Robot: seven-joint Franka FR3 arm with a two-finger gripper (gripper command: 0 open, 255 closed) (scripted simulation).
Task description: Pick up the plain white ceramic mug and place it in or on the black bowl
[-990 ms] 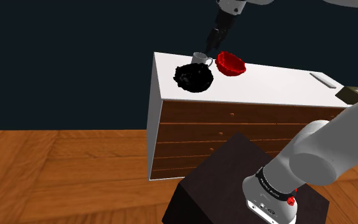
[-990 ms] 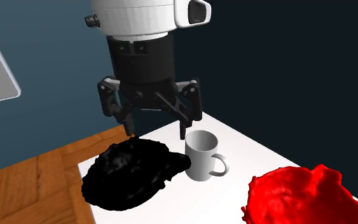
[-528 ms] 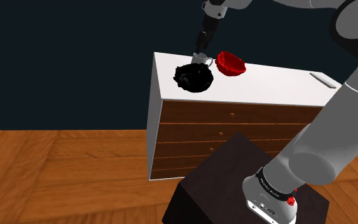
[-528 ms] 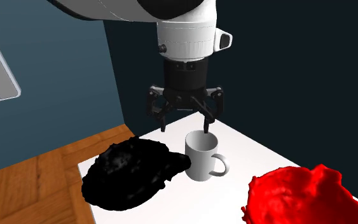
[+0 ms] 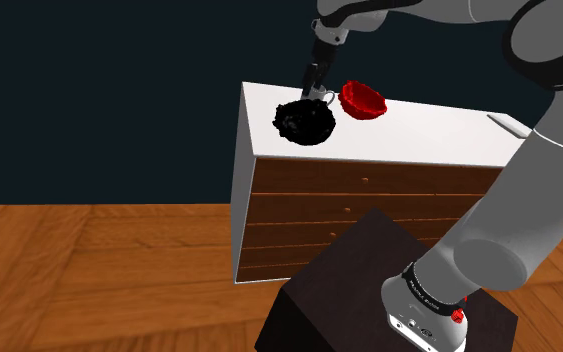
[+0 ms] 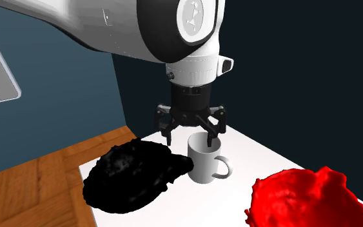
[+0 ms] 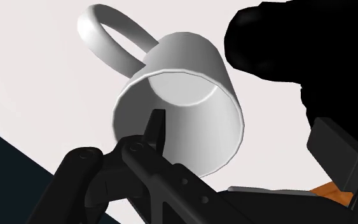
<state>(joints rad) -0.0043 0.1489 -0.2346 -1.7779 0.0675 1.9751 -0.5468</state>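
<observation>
While the gripper (image 6: 190, 137) hangs right over the white mug (image 6: 204, 160), its jaws are spread, gripping nothing.
On my wrist view one finger (image 7: 154, 127) pokes over the mug's mouth, the other sits outside it by the black bowl (image 6: 133, 177); mug's upright on the white dresser top (image 6: 244, 161), just beside that bowl, handle toward the red bowl (image 6: 305, 200).

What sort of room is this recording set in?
Probably a room in a house, simulated: a wooden floor, a dresser with brown drawers and a white top, and a dark blue wall. A mug, a black bowl and a red bowl sit on the dresser.
</observation>
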